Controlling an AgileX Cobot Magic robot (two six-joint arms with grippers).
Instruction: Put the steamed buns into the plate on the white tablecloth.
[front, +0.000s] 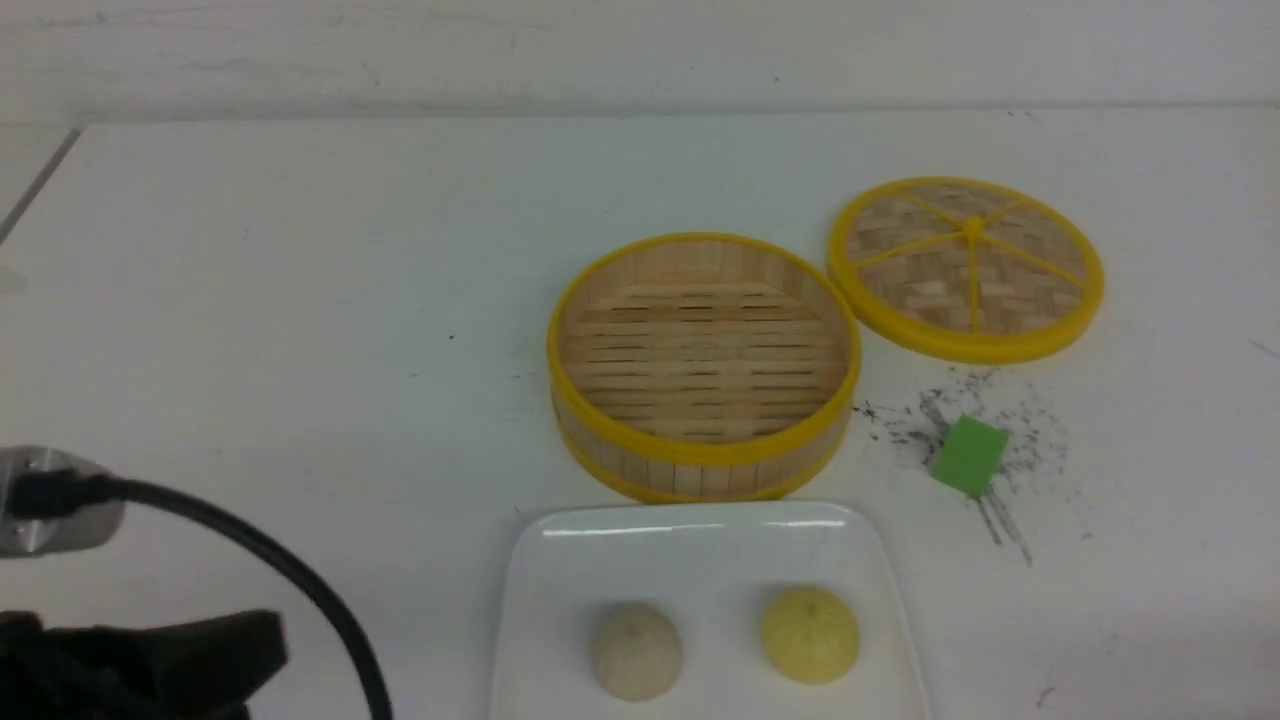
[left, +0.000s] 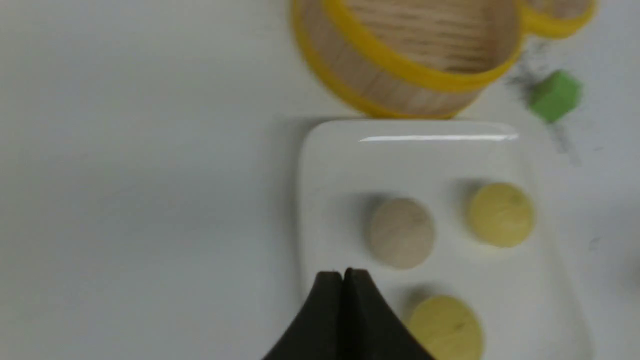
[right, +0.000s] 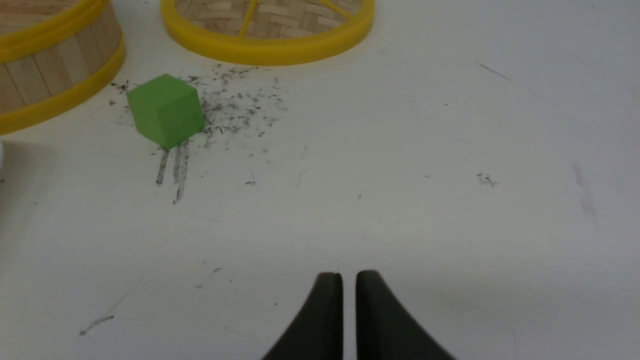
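Observation:
The white plate lies on the white tablecloth at the near middle, just in front of the steamer basket. In the front view it holds an off-white bun and a pale yellow bun. The left wrist view shows the plate with all three buns: the off-white one, a yellow one and a second yellow one. My left gripper is shut and empty, over bare tablecloth left of the plate. My right gripper is shut and empty over bare tablecloth.
The round bamboo steamer basket stands empty behind the plate. Its woven yellow-rimmed lid lies flat to the back right. A green cube sits among dark smudges right of the basket. My left arm's dark body and cable fill the near left corner.

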